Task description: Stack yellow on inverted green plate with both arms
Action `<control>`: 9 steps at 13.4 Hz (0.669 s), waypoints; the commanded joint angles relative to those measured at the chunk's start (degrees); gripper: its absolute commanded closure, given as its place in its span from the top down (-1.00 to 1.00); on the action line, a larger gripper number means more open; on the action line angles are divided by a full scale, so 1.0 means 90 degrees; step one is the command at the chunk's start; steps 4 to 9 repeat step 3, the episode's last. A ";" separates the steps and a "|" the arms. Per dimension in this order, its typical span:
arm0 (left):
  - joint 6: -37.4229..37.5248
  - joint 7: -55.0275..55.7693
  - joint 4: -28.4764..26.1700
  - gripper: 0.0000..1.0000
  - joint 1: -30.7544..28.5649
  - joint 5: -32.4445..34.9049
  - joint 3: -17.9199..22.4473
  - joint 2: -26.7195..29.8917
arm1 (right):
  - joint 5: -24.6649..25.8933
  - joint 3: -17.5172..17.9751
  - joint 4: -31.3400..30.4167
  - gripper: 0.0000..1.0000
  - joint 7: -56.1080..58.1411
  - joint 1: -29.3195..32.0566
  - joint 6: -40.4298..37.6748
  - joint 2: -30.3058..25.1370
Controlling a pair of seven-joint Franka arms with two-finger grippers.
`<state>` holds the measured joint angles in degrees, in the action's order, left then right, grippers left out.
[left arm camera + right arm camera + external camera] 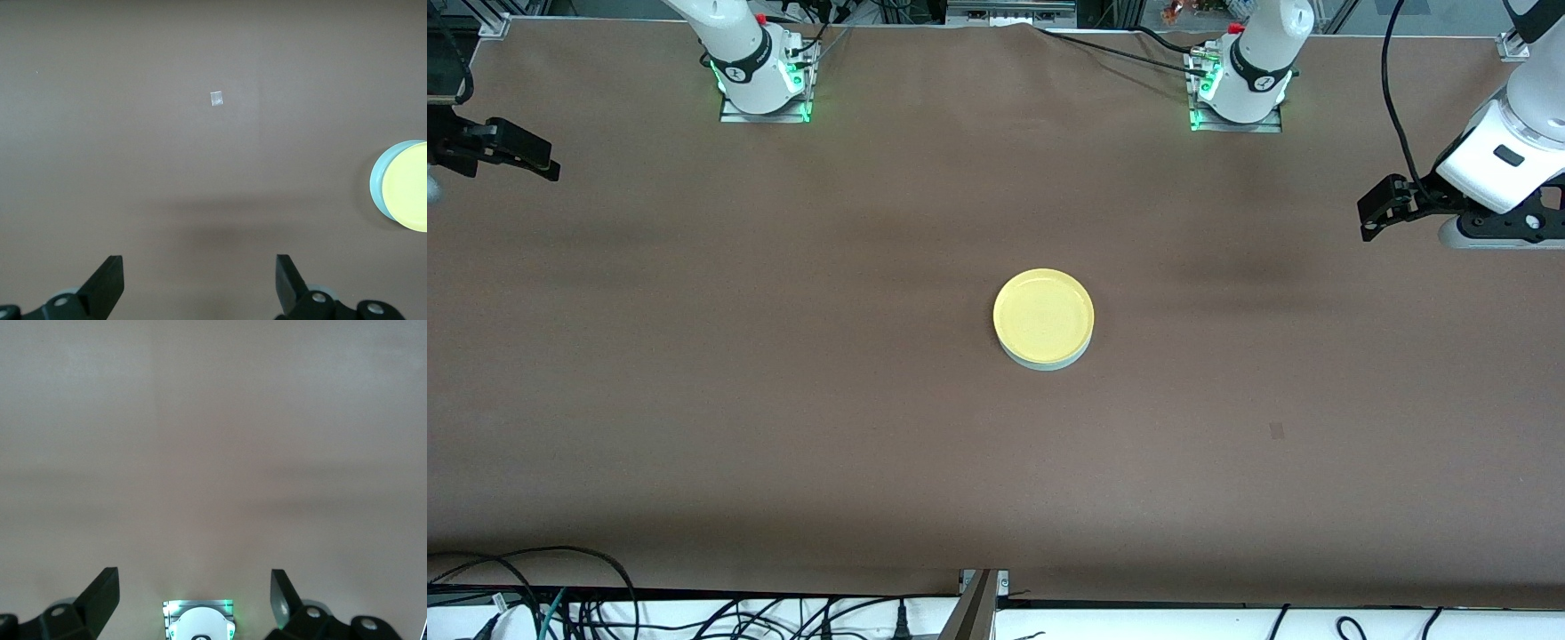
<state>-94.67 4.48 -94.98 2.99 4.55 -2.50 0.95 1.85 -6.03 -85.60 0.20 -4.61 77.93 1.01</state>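
The yellow plate [1043, 316] lies right way up on the green plate [1042, 363], of which only the pale rim shows below it, at the middle of the table. Both also show at the edge of the left wrist view: the yellow plate [410, 190] and the green plate's rim [379, 183]. My left gripper [1371, 216] hangs open and empty in the air at the left arm's end of the table, well away from the plates; its fingers stand wide apart in the left wrist view [199, 280]. My right gripper [547, 166] hangs open and empty at the right arm's end [193, 597].
A small grey tape mark [1276, 431] lies on the brown table, nearer the front camera than the plates and toward the left arm's end; it also shows in the left wrist view [216, 99]. The right arm's base [199, 623] shows between the right fingers. Cables lie along the table's front edge.
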 commanded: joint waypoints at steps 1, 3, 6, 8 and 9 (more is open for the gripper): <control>0.0138 -0.0010 0.0153 1.00 -0.0010 0.0159 -0.0025 -0.0008 | 0.0117 0.0104 0.0068 1.00 0.0105 0.0131 -0.0105 0.0024; 0.0148 -0.0010 0.0153 1.00 -0.0010 0.0159 -0.0025 -0.0008 | 0.0107 0.0104 0.0068 1.00 0.0095 0.0131 -0.0105 0.0014; 0.0148 -0.0010 0.0153 1.00 -0.0010 0.0159 -0.0025 -0.0008 | 0.0107 0.0104 0.0068 1.00 0.0095 0.0131 -0.0105 0.0014; 0.0148 -0.0010 0.0153 1.00 -0.0010 0.0159 -0.0025 -0.0008 | 0.0107 0.0104 0.0068 1.00 0.0095 0.0131 -0.0105 0.0014; 0.0148 -0.0010 0.0153 1.00 -0.0010 0.0159 -0.0025 -0.0008 | 0.0107 0.0104 0.0068 1.00 0.0095 0.0131 -0.0105 0.0014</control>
